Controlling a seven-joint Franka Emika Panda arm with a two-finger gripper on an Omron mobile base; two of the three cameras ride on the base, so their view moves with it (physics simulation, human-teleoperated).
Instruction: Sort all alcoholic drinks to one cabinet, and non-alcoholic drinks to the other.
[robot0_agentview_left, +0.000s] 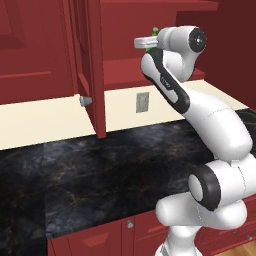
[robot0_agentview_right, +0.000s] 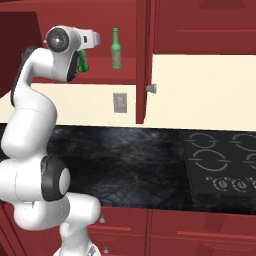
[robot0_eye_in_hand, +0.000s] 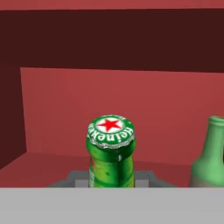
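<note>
End effector (robot0_agentview_right: 85, 62) is inside the open red cabinet (robot0_agentview_right: 142, 60), clamped on the neck of the bright green slim glass bottle with red-star cap (robot0_eye_in_hand: 110, 153). Paler olive slim glass bottle (robot0_agentview_right: 116, 49) stands on the cabinet shelf (robot0_agentview_right: 107, 75) just beside the end effector.

Dark red wall cabinets (robot0_agentview_right: 200, 25) hang over a cream backsplash wall (robot0_agentview_right: 210, 92). One cabinet door (robot0_agentview_left: 92, 65) stands open, edge-on, with a round grey knob (robot0_agentview_left: 85, 101) near its lower corner. A grey wall outlet (robot0_agentview_left: 142, 102) sits on the cream wall under the open cabinet. Below runs a black marbled countertop (robot0_agentview_left: 100, 175). A black cooktop (robot0_agentview_right: 222, 162) with ring marks and dials is set at its right end. Red base drawers (robot0_agentview_right: 165, 232) with small grey knobs line the countertop's front edge, and wood floor (robot0_agentview_left: 245, 248) shows at one lower corner.
</note>
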